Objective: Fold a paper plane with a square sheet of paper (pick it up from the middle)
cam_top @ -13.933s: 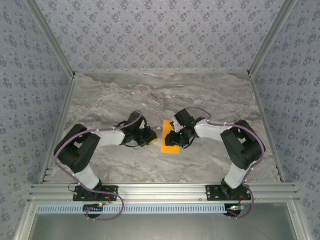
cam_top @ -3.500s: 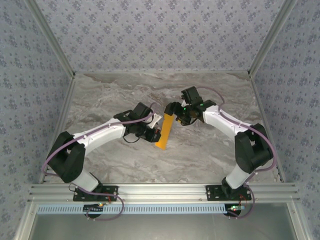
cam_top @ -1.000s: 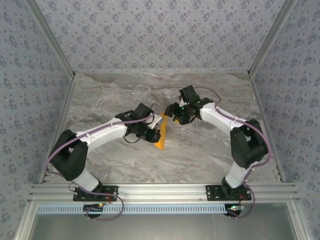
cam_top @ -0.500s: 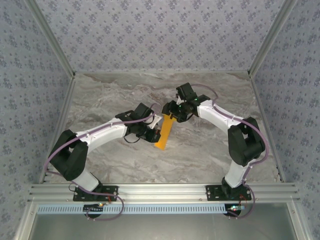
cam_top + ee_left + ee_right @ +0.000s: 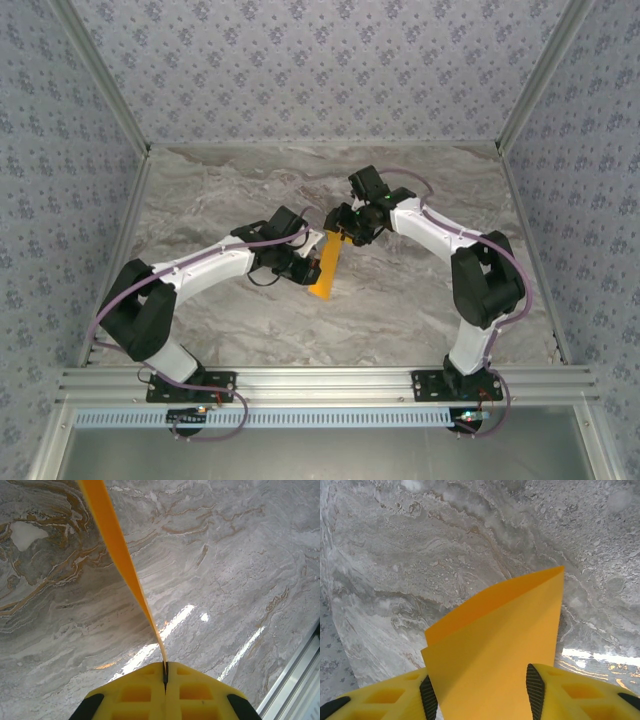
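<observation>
Orange creased paper: left pincer clenched on thin edge; right pincer parted astride.

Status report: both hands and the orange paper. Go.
Left hand shut on folded bright-orange paper sheet, pinching its edge. Right hand open, straddling the sheet's far end. No obstacle seen on grey marble tabletop.

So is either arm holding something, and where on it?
The left pincer pinches the folded orange paper by a side edge; the right pincer is not gripping.
</observation>
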`<state>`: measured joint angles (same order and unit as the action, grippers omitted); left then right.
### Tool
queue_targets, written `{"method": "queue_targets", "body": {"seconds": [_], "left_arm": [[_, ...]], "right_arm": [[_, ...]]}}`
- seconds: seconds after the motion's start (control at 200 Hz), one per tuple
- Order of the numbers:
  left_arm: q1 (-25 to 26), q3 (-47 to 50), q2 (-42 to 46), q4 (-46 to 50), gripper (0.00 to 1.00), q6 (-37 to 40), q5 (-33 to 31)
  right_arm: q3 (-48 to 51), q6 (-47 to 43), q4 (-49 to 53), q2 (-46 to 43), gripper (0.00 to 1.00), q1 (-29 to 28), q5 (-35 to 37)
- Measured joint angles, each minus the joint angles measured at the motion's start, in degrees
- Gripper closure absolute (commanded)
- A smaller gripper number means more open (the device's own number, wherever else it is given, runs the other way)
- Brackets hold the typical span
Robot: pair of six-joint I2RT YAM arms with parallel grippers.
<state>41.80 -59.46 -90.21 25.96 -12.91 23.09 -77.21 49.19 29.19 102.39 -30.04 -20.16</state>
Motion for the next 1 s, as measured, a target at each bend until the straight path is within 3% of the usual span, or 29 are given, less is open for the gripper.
{"method": "queue_targets", "body": {"seconds": [0.105, 0.33, 0.565, 0.999], "left_arm": [[0.0, 0.0, -0.02, 0.0, 1.0, -0.02, -0.02], [0.0, 0.0, -0.02, 0.0, 1.0, 0.0, 0.0], [0.0, 0.0, -0.02, 0.0, 1.0, 0.0, 0.0], [0.0, 0.0, -0.02, 0.0, 1.0, 0.0, 0.0]], "right_arm": [[0.0, 0.17, -0.02, -0.13, 0.36, 0.0, 0.0], [0.02, 0.17, -0.04, -1.95, 0.36, 0.02, 0.02], [0.04, 0.81, 0.0, -2.54, 0.44, 0.02, 0.94], [0.02, 0.79, 0.61, -1.42, 0.48, 0.02, 1.33]]}}
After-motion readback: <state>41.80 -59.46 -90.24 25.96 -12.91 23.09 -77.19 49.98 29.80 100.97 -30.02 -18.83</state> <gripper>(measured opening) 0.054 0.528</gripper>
